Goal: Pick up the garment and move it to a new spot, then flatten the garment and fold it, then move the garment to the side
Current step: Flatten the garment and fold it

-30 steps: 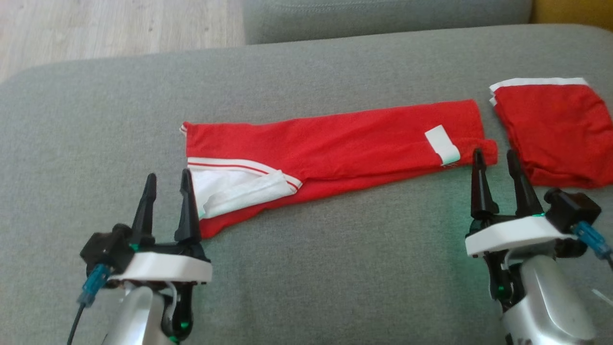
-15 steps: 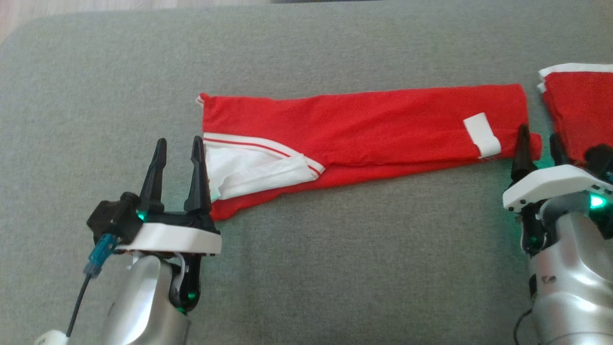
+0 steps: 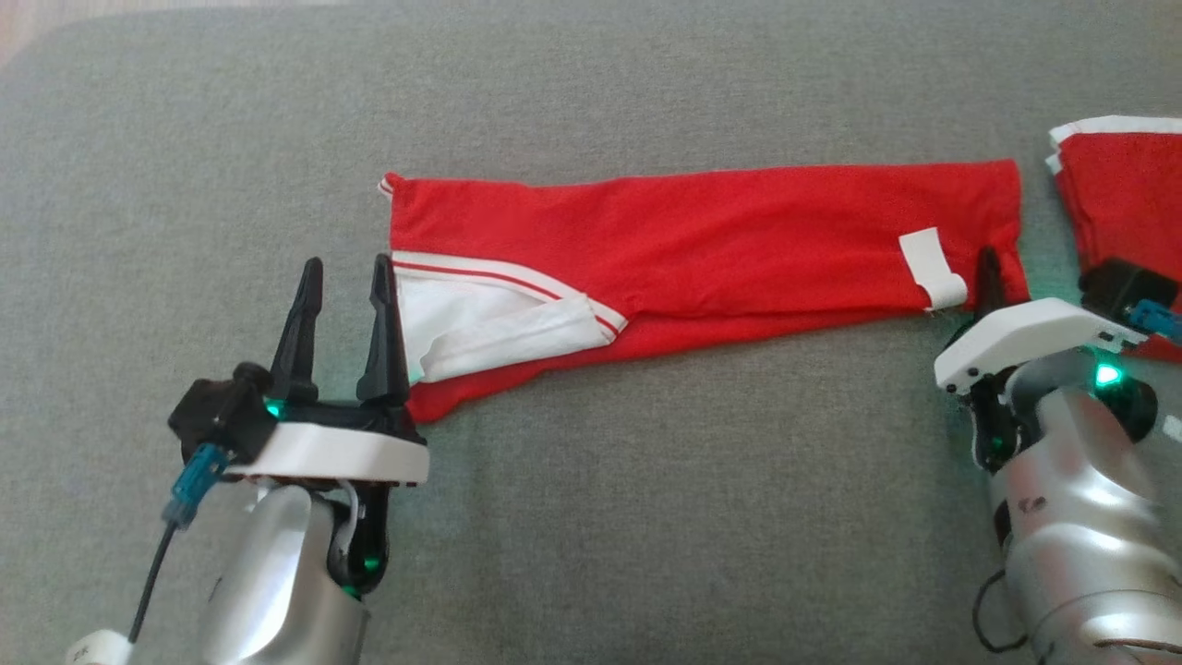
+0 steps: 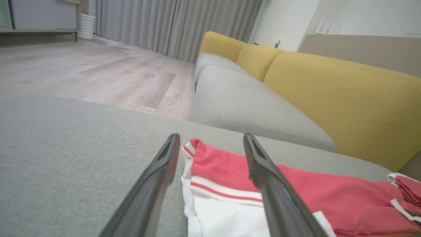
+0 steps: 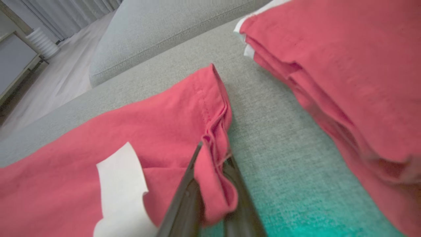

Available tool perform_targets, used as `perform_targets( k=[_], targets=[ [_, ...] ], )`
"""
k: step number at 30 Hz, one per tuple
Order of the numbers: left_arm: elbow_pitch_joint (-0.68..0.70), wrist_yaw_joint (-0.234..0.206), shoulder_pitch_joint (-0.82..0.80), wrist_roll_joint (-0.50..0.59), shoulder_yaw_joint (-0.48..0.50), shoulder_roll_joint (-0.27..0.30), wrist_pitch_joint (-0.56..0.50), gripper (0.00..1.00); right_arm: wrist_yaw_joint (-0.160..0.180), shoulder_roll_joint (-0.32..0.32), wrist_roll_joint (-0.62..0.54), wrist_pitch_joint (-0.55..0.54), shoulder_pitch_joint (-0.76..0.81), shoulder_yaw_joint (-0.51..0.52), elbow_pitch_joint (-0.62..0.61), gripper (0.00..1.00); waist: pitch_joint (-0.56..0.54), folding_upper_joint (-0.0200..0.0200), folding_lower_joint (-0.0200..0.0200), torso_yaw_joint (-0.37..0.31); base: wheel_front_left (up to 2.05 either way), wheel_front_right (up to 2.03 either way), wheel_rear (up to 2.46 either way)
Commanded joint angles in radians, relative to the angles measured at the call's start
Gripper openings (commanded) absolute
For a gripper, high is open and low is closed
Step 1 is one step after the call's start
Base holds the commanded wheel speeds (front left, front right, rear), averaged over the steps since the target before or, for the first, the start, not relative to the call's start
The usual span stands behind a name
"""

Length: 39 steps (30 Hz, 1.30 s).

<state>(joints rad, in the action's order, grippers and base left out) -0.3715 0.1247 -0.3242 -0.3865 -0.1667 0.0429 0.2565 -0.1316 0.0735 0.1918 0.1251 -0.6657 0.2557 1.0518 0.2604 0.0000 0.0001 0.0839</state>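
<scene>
One red garment (image 3: 702, 231) lies folded long on the sofa (image 3: 646, 508), the right tool (image 5: 213, 154) clamped on its hem, jaws closed. The left tool (image 3: 346, 268) stands wide open at the other end, empty.

Beyond the left pincer (image 4: 210, 136), a pale wood-plank floor (image 4: 98, 72) meets long grey curtains (image 4: 171, 23); mustard-yellow fabric sofa backrests (image 4: 345, 98) stand to its right.

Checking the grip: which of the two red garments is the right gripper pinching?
The long garment stretched across the cushion; the right gripper is shut on its corner. The folded stack beside it lies free.
</scene>
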Motion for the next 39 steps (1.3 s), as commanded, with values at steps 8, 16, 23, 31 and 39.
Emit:
perform_targets(
  k=[8, 16, 23, 31, 39],
  targets=[
    [0.025, 0.006, -0.008, -0.007, 0.022, 0.007, 0.005, 1.00, 0.001, 0.092, 0.018, 0.108, 0.013, -0.034, -0.029, 0.00, -0.069, 0.0000, -0.0001, -0.038, 0.00, 0.00, 0.00],
    [0.026, 0.006, 0.026, -0.029, 0.013, 0.007, 0.005, 1.00, 0.001, 0.112, 0.023, 0.121, 0.036, -0.058, -0.094, 0.00, -0.141, 0.0000, -0.0001, -0.047, 0.00, 0.00, 0.00],
    [0.028, 0.006, 0.047, -0.042, 0.015, 0.007, 0.005, 1.00, 0.001, 0.024, 0.032, 0.093, 0.029, -0.175, -0.173, 0.00, -0.185, 0.0000, -0.0001, -0.007, 0.00, 0.00, 0.00],
    [0.030, 0.006, 0.050, -0.051, 0.011, 0.007, 0.005, 1.00, 0.001, -0.022, 0.114, 0.035, 0.023, -0.344, -0.233, 0.00, -0.197, 0.0000, -0.0001, 0.073, 0.00, 0.00, 0.00],
    [0.024, 0.006, 0.044, -0.060, -0.009, 0.007, 0.005, 1.00, 0.001, -0.023, 0.355, -0.001, 0.038, -0.602, -0.247, 0.00, -0.186, 0.0000, -0.0001, 0.187, 0.00, 0.00, 0.00]
  ],
)
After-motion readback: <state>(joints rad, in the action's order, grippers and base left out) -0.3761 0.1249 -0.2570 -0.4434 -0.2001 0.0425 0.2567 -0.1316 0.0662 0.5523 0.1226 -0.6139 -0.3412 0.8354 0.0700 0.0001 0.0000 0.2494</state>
